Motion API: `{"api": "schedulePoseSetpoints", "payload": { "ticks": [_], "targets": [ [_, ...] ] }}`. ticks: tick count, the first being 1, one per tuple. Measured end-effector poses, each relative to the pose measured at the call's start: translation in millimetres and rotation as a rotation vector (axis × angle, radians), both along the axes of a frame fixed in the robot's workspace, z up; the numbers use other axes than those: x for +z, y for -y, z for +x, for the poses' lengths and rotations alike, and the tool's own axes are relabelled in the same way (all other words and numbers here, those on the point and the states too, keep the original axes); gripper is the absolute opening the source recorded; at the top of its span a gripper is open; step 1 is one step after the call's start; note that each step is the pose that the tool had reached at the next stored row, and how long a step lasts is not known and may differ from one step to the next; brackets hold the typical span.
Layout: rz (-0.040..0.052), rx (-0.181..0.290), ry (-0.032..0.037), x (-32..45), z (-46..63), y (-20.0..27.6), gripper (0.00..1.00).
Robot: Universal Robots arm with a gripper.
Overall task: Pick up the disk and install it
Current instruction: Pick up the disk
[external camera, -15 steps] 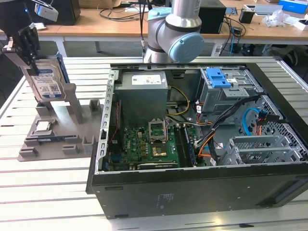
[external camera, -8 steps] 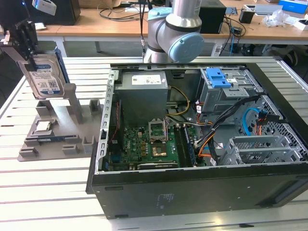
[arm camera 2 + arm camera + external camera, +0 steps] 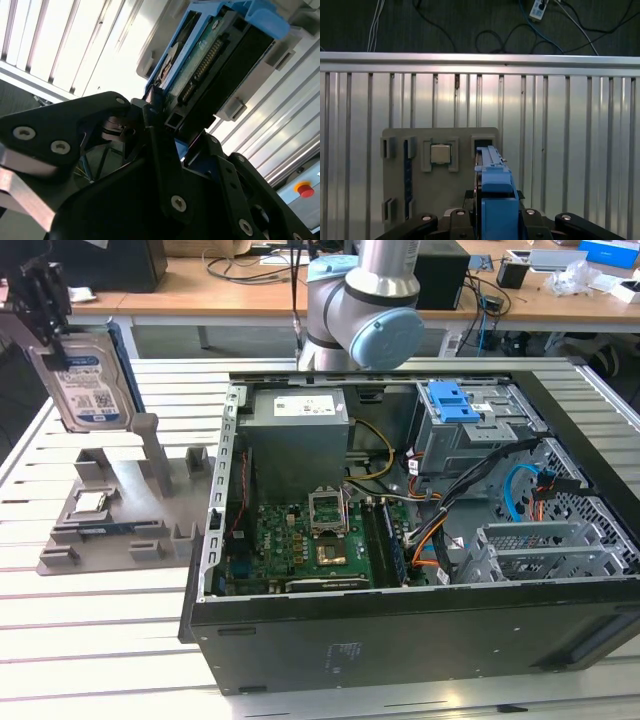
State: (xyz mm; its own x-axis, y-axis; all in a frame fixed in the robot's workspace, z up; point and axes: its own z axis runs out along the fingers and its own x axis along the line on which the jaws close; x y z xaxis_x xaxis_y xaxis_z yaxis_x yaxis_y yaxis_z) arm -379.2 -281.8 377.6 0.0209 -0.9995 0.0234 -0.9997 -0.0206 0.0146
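The slatted table (image 3: 120, 640) carries one open computer case (image 3: 420, 620), which fills its middle and the side toward the exterior view's right. One arm (image 3: 365, 300) rises behind the case. One grey fixture (image 3: 150, 530) lies near the table's edge at the exterior view's left.

The one disk (image 3: 85, 380) hangs upright over that fixture. The gripper (image 3: 48, 310) is clenched on the disk's upper end, so the pick-up step looks done and the carry is in hand.

Installing, I judge, calls for lining the disk up with the empty drive cage in the case's near right corner. One processor chip (image 3: 440, 154) rests in the fixture.
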Motion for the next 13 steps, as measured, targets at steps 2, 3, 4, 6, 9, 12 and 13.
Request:
{"api": "schedulePoseSetpoints", "payload": {
  "ticks": [2, 3, 4, 6, 9, 12, 13],
  "targets": [
    [0.0, 0.0, 0.0, 4.2, 0.0, -0.2, 0.36],
    [0.0, 0.0, 0.0, 7.4, 0.0, -0.3, 0.36],
    [0.0, 0.0, 0.0, 9.1, 0.0, -0.4, 0.36],
    [0.0, 0.0, 0.0, 13.0, 0.0, -0.5, 0.36],
    [0.0, 0.0, 0.0, 21.3, 0.0, -0.8, 0.36],
    [-0.0001, 0.0, -0.0001, 27.7, 0.0, -1.1, 0.36],
    [0.0, 0.0, 0.0, 29.3, 0.0, -1.1, 0.36]
  ]
}}
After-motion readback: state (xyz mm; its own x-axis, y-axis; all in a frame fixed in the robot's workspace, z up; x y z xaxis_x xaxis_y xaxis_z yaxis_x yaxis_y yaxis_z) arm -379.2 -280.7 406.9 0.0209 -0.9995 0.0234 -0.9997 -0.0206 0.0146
